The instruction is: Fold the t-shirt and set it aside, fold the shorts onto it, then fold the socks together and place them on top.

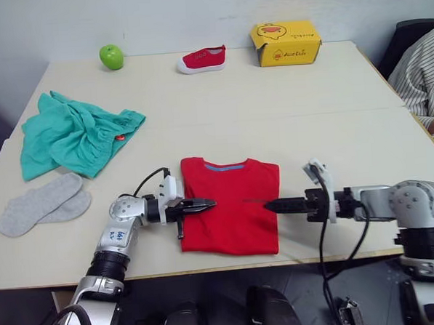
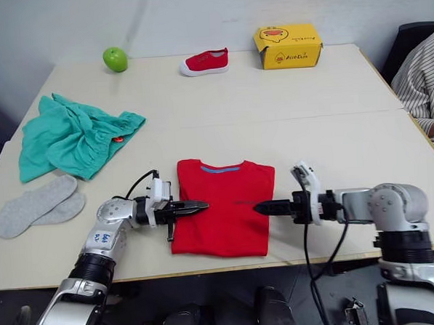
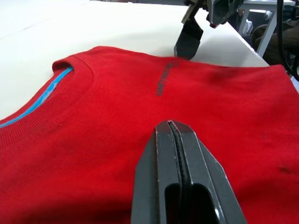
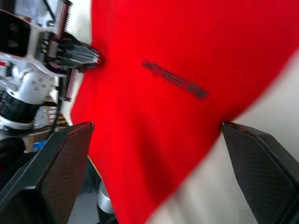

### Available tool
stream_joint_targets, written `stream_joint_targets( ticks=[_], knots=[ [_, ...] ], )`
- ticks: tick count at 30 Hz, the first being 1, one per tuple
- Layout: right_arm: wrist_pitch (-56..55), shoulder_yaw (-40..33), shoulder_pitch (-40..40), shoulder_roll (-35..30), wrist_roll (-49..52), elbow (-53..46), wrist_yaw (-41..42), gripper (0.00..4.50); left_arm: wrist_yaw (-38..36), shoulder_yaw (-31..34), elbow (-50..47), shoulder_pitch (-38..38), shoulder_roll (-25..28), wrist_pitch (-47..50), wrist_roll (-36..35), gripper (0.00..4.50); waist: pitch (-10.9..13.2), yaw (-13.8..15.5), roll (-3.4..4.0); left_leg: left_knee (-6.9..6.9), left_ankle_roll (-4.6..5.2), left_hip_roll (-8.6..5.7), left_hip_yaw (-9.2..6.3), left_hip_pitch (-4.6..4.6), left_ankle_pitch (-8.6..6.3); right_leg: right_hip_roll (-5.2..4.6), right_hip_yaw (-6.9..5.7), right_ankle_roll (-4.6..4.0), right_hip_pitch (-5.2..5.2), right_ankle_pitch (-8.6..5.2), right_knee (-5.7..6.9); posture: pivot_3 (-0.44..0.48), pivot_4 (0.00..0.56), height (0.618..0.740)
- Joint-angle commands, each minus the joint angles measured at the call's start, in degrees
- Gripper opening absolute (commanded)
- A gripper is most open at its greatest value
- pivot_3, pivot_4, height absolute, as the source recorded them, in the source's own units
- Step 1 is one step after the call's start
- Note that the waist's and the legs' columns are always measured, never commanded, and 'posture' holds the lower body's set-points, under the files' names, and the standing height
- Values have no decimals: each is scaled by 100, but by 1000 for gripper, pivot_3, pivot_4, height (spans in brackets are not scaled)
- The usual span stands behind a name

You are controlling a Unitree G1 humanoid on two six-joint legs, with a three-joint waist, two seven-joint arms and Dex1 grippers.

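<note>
t-shirt (image 1: 232,205): partly folded, at the table's (image 1: 272,108) near edge
left gripper (image 1: 209,204): fingers pressed together, tips over the t-shirt's left side
right gripper (image 1: 269,205): fingers spread apart, at the t-shirt's right edge

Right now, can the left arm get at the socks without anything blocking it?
Probably yes. The socks lie on bare table off to the left of the left gripper, nothing between them.

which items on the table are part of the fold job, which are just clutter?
Job items:
t-shirt, partly folded, between the grippers
shorts, crumpled
socks, loose

Clutter:
green apple
small red shoe
yellow box
</note>
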Motion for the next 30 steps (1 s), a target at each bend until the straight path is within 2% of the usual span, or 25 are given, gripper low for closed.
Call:
stream_joint_targets(
  ticks=[1, 3, 9, 14, 16, 20, 22, 26, 30],
  knots=[
    [77, 313, 22, 283, -175, 123, -68, 4282, -14, 19, -7, -79, 46, -110, 50, 0, 0, 3, 0, 0, -1, 2, 0, 0, 0, 1, -1, 0, 0, 0, 1, 0, 150, 740],
    [5, 387, 53, 380, -267, 101, -38, 3846, -6, 37, 10, -84, 71, -125, 68, 0, 0, 2, 0, 0, -1, 3, -1, 0, 0, 2, -2, 0, 0, 0, 5, 0, 150, 740],
    [-205, 316, 94, 678, -382, -88, -106, 1627, -13, 73, -80, -24, 130, -89, 22, 0, 0, 2, 1, -3, -2, 4, 0, -3, -1, 5, -2, 0, -1, 0, 5, 0, 150, 740],
    [-249, 241, 154, 741, -436, -359, -155, 23, -43, 141, -271, 102, 156, 28, -126, 0, -4, -1, -7, -3, -2, 4, -1, -2, -1, 4, -1, 1, 1, 1, 4, 0, 150, 740],
    [-141, 112, 181, 618, -376, -488, -121, 23, -44, 269, -614, 218, 260, 400, -355, 0, -4, 0, -6, -2, -1, 3, -1, -2, -1, 1, -1, 1, 0, 1, 4, 0, 150, 740],
    [82, -201, 202, 165, -292, -529, -6, 0, -25, 414, -1443, 522, 607, 1050, -594, 841, 2, 17, 1, -4, 0, 3, -3, -11, -2, 0, -2, 1, -6, 1, 3, 0, 150, 740],
    [153, -317, 199, -39, -276, -472, 27, 0, -28, 468, -1795, 672, 756, 1189, -662, 1526, 3, 27, 3, -4, 4, -3, -6, -16, -4, -6, -4, 2, -6, 1, -3, 0, 150, 740],
    [95, -770, 309, -1004, -465, -28, 248, 0, 46, 944, -2855, 1225, 1199, 1757, -1171, 2840, 7, 29, 6, -4, 14, -10, -4, -21, -10, -12, -2, 11, -5, 6, -14, 0, 150, 740],
    [-276, -780, 516, -1763, -699, 453, 649, 0, 16, 1249, -3265, 1586, 1467, 2016, -1518, 4178, 7, 24, 6, -6, 17, -11, -3, -21, -12, -13, -3, 11, -4, 6, -22, 0, 150, 740]
  ],
)
